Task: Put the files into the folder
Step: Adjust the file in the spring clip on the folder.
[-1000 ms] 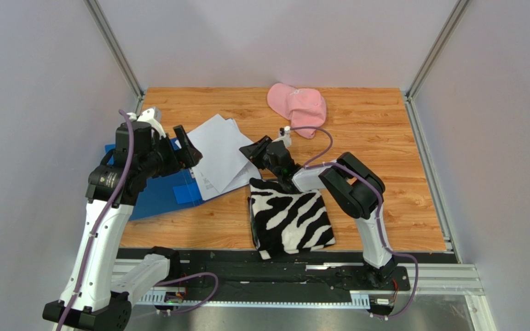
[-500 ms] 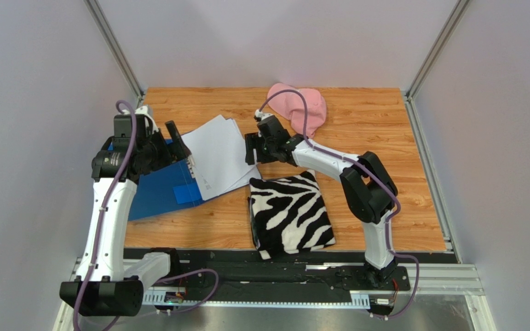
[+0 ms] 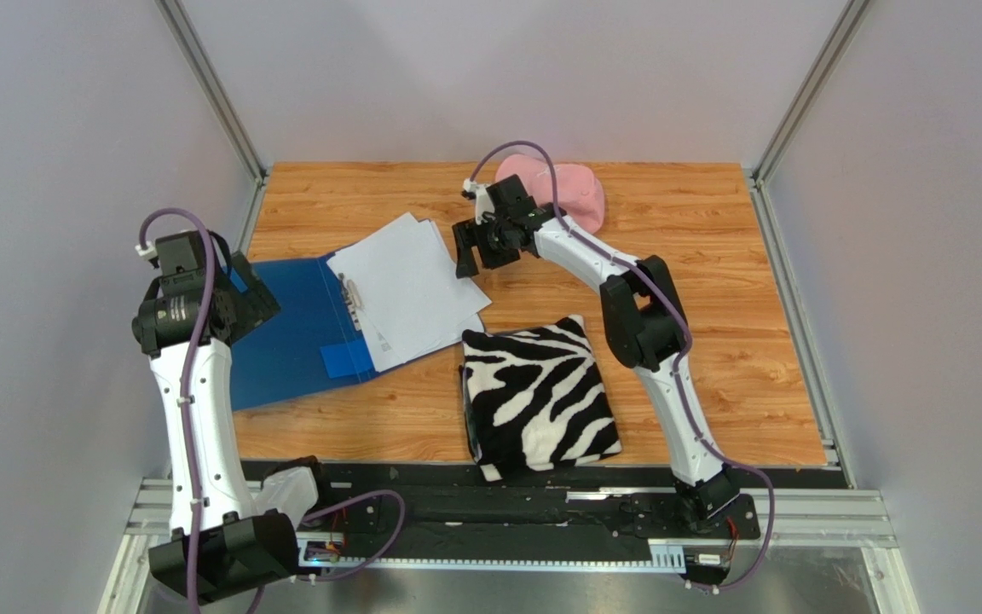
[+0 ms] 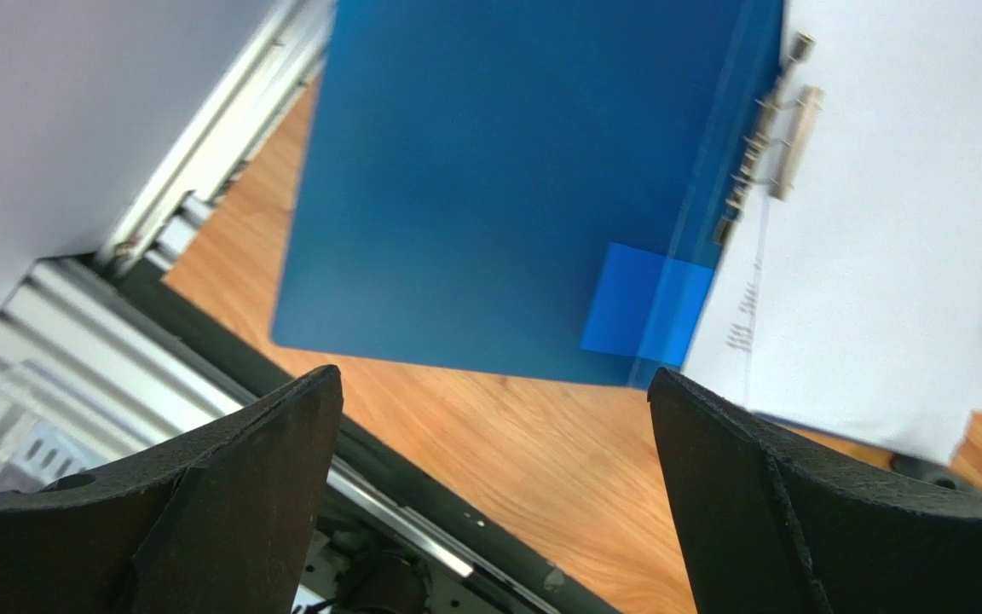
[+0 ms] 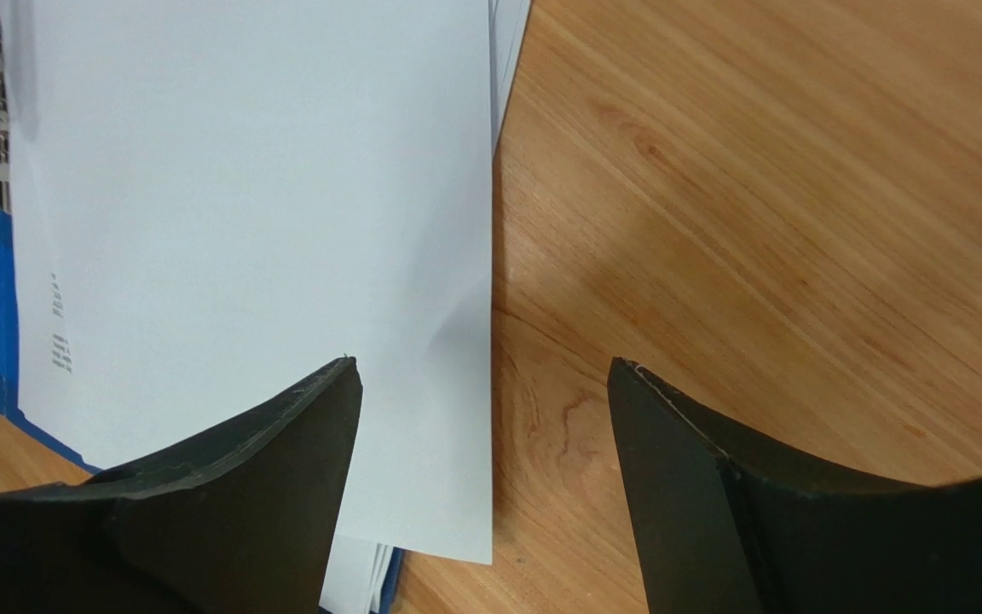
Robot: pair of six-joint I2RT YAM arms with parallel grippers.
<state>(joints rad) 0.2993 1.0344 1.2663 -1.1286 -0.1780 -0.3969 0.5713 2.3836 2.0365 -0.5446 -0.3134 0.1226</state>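
Placement looks all but done: files (image 3: 409, 288) lie fanned on the right leaf of the open folder (image 3: 281, 335), beside its clip (image 4: 778, 134), with their right corners out over the desk (image 3: 714, 256). Right end effector (image 5: 483, 363) hovers over their right edge, released and gripping nothing. Left end effector (image 4: 494, 377) hangs above the folder's left edge, spread wide and empty. The next move likely calls for squaring the sheets, then lifting the left cover by its edge and folding it over. Printed lines near the sheets' left edge are too small to read; the blue tab (image 4: 647, 305) is blank.
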